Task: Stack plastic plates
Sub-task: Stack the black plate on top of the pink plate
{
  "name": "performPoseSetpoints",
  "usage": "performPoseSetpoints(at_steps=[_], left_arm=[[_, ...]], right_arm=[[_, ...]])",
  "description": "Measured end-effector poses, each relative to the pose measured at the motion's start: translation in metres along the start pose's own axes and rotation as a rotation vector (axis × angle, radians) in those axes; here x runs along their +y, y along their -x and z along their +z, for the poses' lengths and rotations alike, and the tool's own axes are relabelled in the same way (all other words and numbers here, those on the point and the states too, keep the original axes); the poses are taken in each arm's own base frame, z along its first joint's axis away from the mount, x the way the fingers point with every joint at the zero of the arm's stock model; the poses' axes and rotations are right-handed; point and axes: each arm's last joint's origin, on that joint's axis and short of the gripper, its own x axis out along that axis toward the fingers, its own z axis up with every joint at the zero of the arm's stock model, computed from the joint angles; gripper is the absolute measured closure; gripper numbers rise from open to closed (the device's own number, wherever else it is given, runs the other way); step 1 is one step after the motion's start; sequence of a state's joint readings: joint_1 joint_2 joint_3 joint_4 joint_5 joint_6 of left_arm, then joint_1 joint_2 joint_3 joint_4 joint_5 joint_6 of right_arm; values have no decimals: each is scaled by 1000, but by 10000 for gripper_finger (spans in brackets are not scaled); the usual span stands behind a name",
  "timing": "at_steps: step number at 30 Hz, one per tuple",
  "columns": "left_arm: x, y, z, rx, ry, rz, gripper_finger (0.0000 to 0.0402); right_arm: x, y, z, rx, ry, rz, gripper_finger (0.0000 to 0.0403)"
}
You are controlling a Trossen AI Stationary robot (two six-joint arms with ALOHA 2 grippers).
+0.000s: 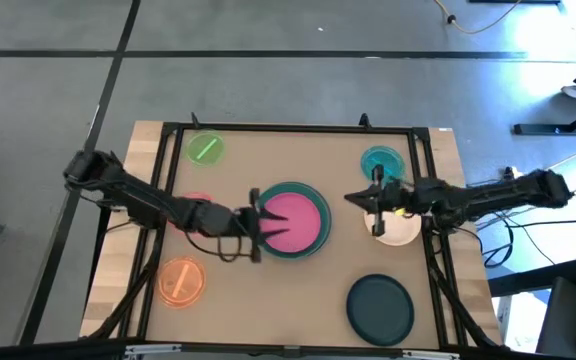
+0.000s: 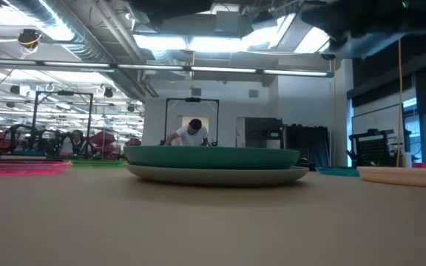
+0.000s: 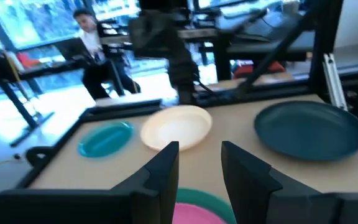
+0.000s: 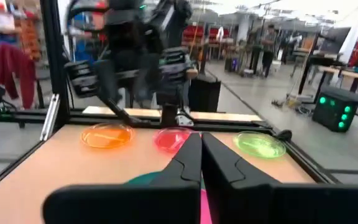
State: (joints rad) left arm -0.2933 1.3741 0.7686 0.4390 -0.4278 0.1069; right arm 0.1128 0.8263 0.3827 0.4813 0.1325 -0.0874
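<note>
A magenta plate [image 1: 296,220] lies in a teal-green plate [image 1: 320,243]. In the low view the teal-green plate [image 2: 213,157] rests on a grey plate [image 2: 217,175]. My left gripper [image 1: 259,222] hangs open over the stack's left rim, and the left wrist view shows the magenta plate [image 3: 191,213] below its fingers [image 3: 201,167]. My right gripper [image 1: 360,198] is shut and hovers between the stack and the cream plate [image 1: 398,230]. On the table lie a dark teal plate [image 1: 380,307] and small green [image 1: 205,149], orange [image 1: 181,281], teal [image 1: 381,161] and pink [image 1: 197,199] plates.
A black frame [image 1: 288,127] runs round the table. The small pink plate is partly hidden under my left arm. Bare tabletop [image 1: 288,300] lies along the near edge between the orange and dark teal plates. People stand in the room beyond the table [image 2: 192,133].
</note>
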Motion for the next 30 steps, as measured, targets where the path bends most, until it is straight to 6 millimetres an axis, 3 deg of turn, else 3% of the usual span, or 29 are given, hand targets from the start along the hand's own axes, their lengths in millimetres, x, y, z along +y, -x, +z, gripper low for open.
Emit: performPoseSetpoints(at_steps=[8, 16, 25, 30], left_arm=[[28, 32, 6, -70, -47, 53, 288], [24, 52, 7, -107, -44, -14, 288], [20, 57, 9, -117, -37, -5, 288], [18, 58, 9, -118, -38, -13, 288]], right_arm=[[39, -36, 37, 293, 46, 140, 400], [78, -47, 62, 535, -72, 167, 400], [122, -45, 40, 771, -418, 198, 400], [130, -43, 22, 909, -484, 108, 400]])
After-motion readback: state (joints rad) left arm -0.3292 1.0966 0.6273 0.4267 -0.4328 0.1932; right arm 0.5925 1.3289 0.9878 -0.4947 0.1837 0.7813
